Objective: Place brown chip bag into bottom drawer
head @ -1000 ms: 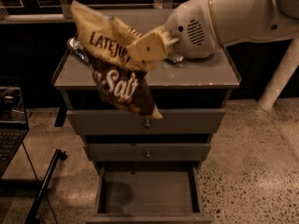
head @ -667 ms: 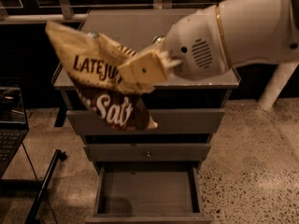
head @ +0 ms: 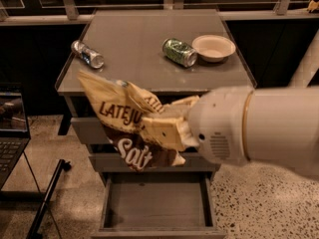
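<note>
My gripper [head: 160, 121] is shut on the brown chip bag [head: 118, 118], a crinkled cream and dark brown bag lettered "LATE JULY" and "Salt". The bag hangs in front of the cabinet's upper drawers, above the bottom drawer [head: 157, 203]. The bottom drawer is pulled open, a shallow grey box with a plain flat inside and nothing in it. My white arm [head: 259, 131] reaches in from the right.
On the cabinet top [head: 144, 39] lie a silver can [head: 87, 54] at the left, a green soda can [head: 179, 52] on its side and a cream bowl [head: 213, 47] at the right. A laptop [head: 11, 133] stands at the left, with a black stand leg [head: 46, 200] below it.
My arm has carried the bag down and towards the camera, from over the cabinet top to in front of the upper drawers. The items on the top now show.
</note>
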Robot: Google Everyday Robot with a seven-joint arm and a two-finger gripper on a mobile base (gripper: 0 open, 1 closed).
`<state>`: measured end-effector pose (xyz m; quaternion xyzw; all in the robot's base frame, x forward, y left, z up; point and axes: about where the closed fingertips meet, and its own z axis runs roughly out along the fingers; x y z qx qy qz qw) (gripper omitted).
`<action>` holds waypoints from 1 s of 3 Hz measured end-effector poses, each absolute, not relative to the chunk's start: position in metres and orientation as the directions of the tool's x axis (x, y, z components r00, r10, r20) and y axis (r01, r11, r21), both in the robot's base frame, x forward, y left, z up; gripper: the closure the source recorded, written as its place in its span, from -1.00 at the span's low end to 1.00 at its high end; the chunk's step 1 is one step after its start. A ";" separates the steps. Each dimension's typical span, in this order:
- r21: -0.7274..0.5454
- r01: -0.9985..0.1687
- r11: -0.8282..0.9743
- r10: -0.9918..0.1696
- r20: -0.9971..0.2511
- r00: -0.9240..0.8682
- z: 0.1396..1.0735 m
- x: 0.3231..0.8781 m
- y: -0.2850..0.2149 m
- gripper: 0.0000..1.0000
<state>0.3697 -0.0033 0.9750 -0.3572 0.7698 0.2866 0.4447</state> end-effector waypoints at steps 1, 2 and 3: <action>0.198 -0.711 0.674 -0.202 -0.877 -0.436 0.904 0.384 -0.017 1.00; 0.180 -0.664 0.725 -0.182 -0.881 -0.437 0.895 0.398 -0.028 1.00; 0.180 -0.664 0.725 -0.182 -0.881 -0.437 0.895 0.398 -0.028 1.00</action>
